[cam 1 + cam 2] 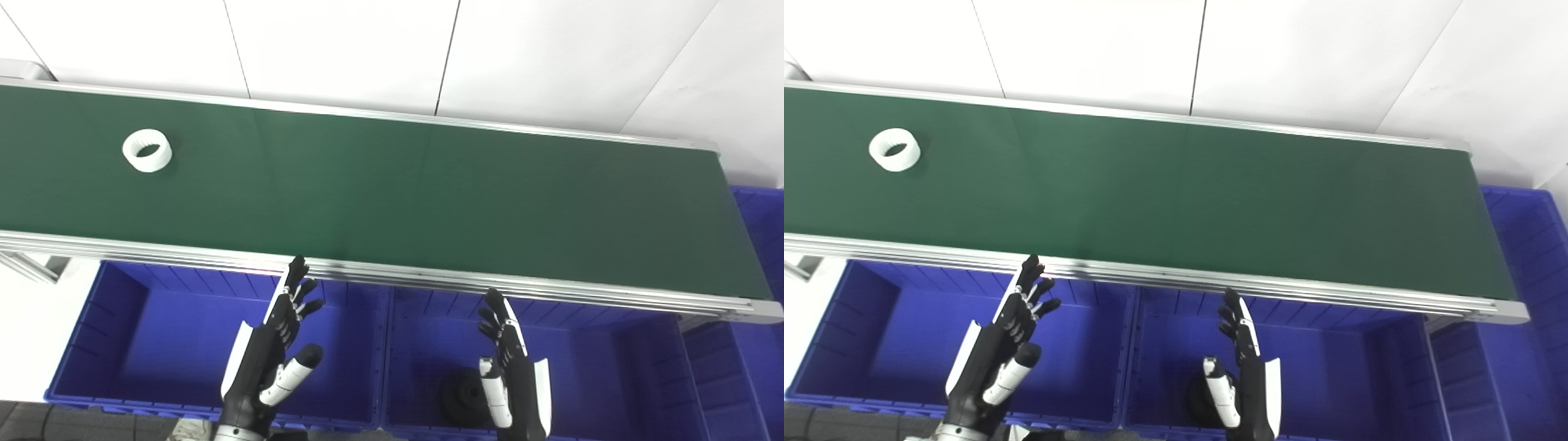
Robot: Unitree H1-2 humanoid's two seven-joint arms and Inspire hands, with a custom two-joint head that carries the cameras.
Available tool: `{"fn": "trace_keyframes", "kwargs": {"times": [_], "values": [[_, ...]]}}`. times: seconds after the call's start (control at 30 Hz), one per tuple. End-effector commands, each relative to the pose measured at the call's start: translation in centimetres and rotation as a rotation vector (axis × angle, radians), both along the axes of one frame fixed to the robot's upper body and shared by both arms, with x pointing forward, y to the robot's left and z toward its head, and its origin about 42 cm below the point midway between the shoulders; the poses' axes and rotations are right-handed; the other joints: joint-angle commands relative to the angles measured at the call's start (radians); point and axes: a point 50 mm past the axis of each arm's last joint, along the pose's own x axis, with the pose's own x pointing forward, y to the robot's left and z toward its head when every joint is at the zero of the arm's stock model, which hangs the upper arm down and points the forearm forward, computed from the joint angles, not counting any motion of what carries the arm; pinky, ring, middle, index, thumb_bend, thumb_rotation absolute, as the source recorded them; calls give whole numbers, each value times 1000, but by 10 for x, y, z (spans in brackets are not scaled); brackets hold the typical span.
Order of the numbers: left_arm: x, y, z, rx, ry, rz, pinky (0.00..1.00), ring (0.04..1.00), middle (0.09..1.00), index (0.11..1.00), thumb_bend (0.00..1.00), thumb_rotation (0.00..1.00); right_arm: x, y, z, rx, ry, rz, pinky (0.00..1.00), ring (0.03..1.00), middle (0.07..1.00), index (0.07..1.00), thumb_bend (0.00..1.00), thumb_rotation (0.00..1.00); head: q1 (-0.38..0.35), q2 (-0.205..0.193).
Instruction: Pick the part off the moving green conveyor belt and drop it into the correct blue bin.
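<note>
Part: white ring (147,150), lying on the green conveyor belt (392,190) near its far-left end, closer to the far rail than the near one. Nothing touches it.
Left robot hand (272,343): fingers apart and stretched toward the belt, holding nothing. It hovers over the left blue bin (92,343), fingertips just short of the near rail.
Right robot hand (511,361): fingers likewise spread, empty, poised above the middle blue bin (612,367).
Bin contents: a dark round part (462,398) sits in the middle bin, partly hidden by the right hand. The left bin looks bare where visible. A third blue bin (759,245) stands past the belt's right end; its inside is mostly out of frame.
Step in hand: waiting. Pick not yet begun; both hands are well apart from the ring.
Belt direction: cannot tell from a single moment.
Next move, judged: the left hand is the nearer one. It must reach over the near rail, meet the ring's path, and close around its outer wall from above.
Sorting, judged: the dark part occupies the middle bin, so the white ring likely belongs in another, probably the left.
Risk: mistimed closure could knock the ring aside.
</note>
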Motion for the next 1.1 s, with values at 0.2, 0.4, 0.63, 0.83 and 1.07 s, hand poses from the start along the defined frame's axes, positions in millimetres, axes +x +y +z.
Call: {"fn": "trace_keyframes", "kwargs": {"times": [0.2,0.4,0.63,0.83,1.07], "values": [[3,-11,-6,-31,-69,-3,834,936,1000,1000,895,774,0,-9,-6,8,-5,-14,848,901,939,946,709,1000,90,-82],[1,-18,-11,-7,-60,8,782,904,987,1000,891,809,0,-17,-14,6,19,-16,888,930,967,970,698,1000,164,-142],[5,-24,-17,-3,-35,-9,767,900,985,1000,932,793,2,-23,-23,23,51,-18,916,949,986,992,709,1000,200,-197],[9,-24,-20,-25,-27,-20,789,916,1000,1000,904,745,6,-23,-24,25,47,-20,900,953,995,1000,708,1000,209,-190],[15,-5,20,26,-161,-19,713,839,906,894,929,490,9,-19,-23,21,37,-14,890,951,994,1000,718,1000,192,-151]]}}
